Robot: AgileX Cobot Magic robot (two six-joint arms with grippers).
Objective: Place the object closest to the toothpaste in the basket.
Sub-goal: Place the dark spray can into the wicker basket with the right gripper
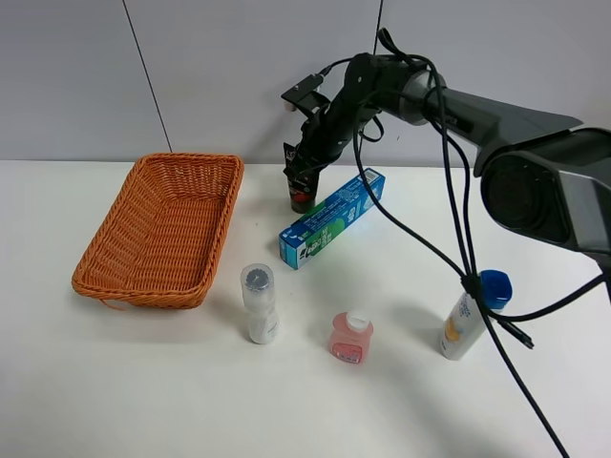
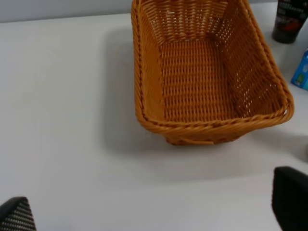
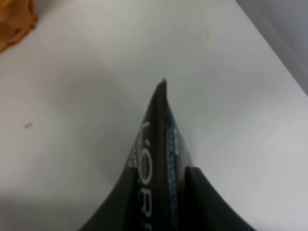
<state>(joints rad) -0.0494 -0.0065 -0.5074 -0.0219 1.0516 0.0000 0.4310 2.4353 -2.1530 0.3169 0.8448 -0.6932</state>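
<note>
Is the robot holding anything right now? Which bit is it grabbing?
Yes. The right gripper pinches the black tube by its upper part, just below the flat crimped end. The left gripper is open and holds nothing.

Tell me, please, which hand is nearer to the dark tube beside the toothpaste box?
Right. The right hand grips the dark tube at its top. The left hand hangs open short of the basket, with the tube off the basket's right side, near its far end.

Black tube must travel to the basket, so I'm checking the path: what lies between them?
Only bare table between black tube and basket, shown in the exterior high view.
</note>
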